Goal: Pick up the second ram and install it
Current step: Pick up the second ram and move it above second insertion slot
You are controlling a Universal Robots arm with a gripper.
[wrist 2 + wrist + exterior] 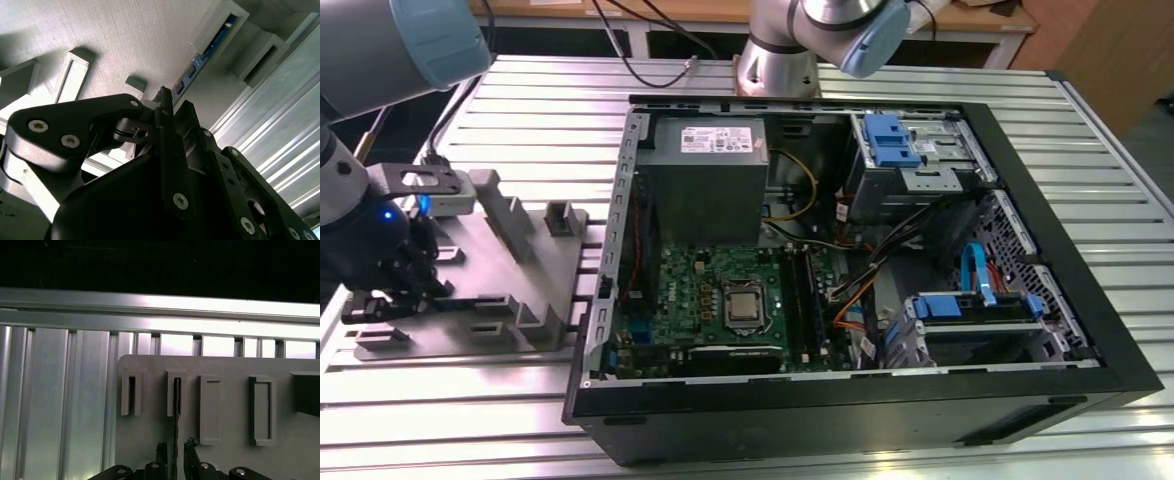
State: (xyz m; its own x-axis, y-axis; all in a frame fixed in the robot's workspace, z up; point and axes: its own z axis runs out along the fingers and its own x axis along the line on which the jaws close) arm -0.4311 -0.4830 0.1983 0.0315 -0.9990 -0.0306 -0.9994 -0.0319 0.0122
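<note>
The second ram [176,405] stands on edge in a slot of the grey holder tray [227,455], seen as a thin dark line in the first wrist view. Its blue-green board [205,52] with dark chips shows in the second wrist view. My gripper [175,447] straddles one end of the stick, a black finger on each side, not yet shut on it. In the exterior view the gripper [387,295] hangs low over the tray's [494,265] near corner at the exterior view's left, with the arm above it.
The open black computer case [854,260] lies to the tray's right, with the green motherboard [707,290], its long black slots [807,295], the grey power-supply box [707,165] and loose cables. Other slot blocks [262,410] rise from the tray. A ribbed aluminium table [1107,160] carries everything.
</note>
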